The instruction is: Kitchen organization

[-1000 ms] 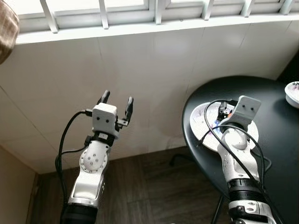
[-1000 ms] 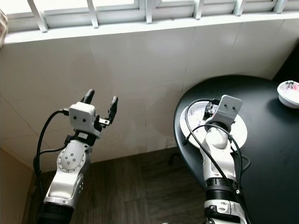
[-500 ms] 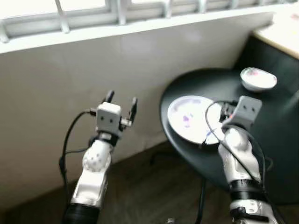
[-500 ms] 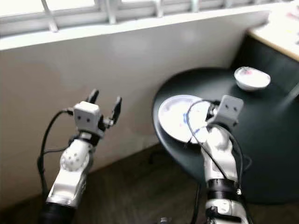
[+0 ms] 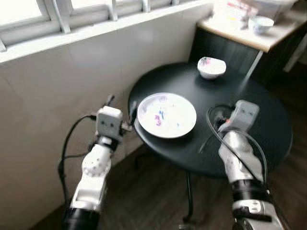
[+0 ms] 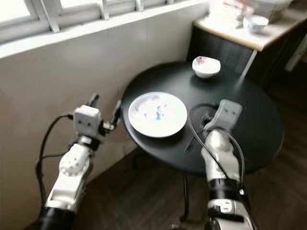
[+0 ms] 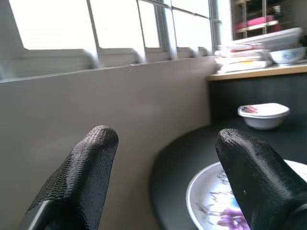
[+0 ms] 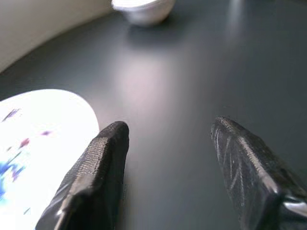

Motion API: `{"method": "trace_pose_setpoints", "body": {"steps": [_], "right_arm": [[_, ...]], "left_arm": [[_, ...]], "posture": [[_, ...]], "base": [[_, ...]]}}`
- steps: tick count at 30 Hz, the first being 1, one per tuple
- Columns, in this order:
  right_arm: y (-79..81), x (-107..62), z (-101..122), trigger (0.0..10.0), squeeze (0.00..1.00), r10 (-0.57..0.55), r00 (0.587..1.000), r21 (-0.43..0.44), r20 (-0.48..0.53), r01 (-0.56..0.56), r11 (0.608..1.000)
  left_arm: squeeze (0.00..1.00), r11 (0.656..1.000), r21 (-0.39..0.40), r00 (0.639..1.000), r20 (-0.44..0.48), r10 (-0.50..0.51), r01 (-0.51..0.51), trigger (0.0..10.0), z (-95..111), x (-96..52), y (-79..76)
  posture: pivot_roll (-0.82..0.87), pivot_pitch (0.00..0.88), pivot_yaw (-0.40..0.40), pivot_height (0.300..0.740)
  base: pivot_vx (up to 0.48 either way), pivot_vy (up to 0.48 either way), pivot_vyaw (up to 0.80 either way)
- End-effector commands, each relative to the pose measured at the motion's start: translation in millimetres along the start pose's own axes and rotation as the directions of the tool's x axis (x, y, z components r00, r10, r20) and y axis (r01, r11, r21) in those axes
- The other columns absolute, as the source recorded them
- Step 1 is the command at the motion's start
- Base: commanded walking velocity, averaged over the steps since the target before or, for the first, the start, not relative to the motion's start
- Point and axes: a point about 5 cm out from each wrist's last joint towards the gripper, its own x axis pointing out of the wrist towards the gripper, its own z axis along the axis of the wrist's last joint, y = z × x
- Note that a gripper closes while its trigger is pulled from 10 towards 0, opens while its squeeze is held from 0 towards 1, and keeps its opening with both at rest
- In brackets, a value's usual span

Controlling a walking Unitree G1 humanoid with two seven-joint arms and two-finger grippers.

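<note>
A round black table [image 5: 189,82] carries a white plate [image 5: 166,115] with blue and purple marks near its left edge. At the far side of the table sits a small white bowl [image 5: 211,67]. My left gripper [image 5: 121,102] hangs open in the air just left of the table's rim, beside the plate, with nothing between its fingers. In the right wrist view my right gripper [image 8: 168,129] is open low over bare tabletop, with the plate [image 8: 43,143] to one side and the bowl [image 8: 144,8] ahead.
A tiled wall [image 5: 57,67] under a barred window runs along the left and back. At the back right, a dark cabinet has a light counter [image 5: 244,36] holding a small bowl [image 5: 261,23] and stacked items. Dark wood floor [image 5: 153,201] lies below.
The whole view has swung to the right, so the table is now central and the counter has come into sight. Both arms keep their raised pose with fingers open.
</note>
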Motion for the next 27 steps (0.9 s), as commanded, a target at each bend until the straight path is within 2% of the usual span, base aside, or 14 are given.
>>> {"method": "trace_pose_setpoints", "body": {"steps": [1, 5, 10, 17, 24, 27], "right_arm": [[2.7, 3.2, -0.3, 10.0, 0.0, 0.046, 0.998, 0.044, -0.05, -0.044, 0.998], [15.9, 7.2, -4.7, 10.0, 0.0, 0.152, 0.979, 0.128, -0.136, -0.135, 0.983], [15.6, 12.0, -5.3, 10.0, 0.0, 0.154, 0.974, 0.153, -0.164, -0.13, 0.98], [16.4, 18.6, -6.7, 10.0, 0.0, 0.204, 0.951, 0.236, -0.233, -0.148, 0.96], [26.4, 23.1, -6.0, 10.0, 0.0, 0.258, 0.928, 0.273, -0.27, -0.183, 0.944], [34.9, 23.2, -12.7, 10.0, 0.0, 0.289, 0.901, 0.328, -0.325, -0.18, 0.928]], "left_arm": [[0.0, 1.0, -0.002, 1.0, -0.01, -0.014, 0.014, 10.0, -1.7, 0.5, -4.3], [0.0, 1.0, -0.001, 1.0, -0.013, -0.013, 0.013, 10.0, -2.4, 1.2, -4.8], [0.0, 1.0, -0.001, 1.0, -0.015, -0.011, 0.011, 10.0, -2.6, 2.0, -4.1], [0.0, 1.0, 0.001, 1.0, -0.019, -0.012, 0.012, 10.0, -2.2, 4.3, -3.1], [0.0, 1.0, 0.0, 1.0, -0.022, -0.014, 0.014, 10.0, -2.6, 5.4, -3.9], [0.0, 1.0, 0.0, 1.0, -0.023, -0.015, 0.015, 10.0, -2.4, 6.1, -3.8]], "posture": [[-0.03, 0.0, -0.025, 0.74], [-0.03, 0.0, -0.028, 0.74], [-0.02, 0.0, -0.027, 0.74], [-0.03, 0.0, -0.021, 0.74], [-0.02, 0.0, -0.023, 0.74], [-0.02, 0.0, -0.025, 0.74]], "base": [[0.0, 0.0, 0.0], [0.0, 0.0, 0.0], [0.0, 0.0, 0.0], [0.0, 0.0, 0.0], [0.0, 0.0, 0.0], [0.0, 0.0, 0.0]]}}
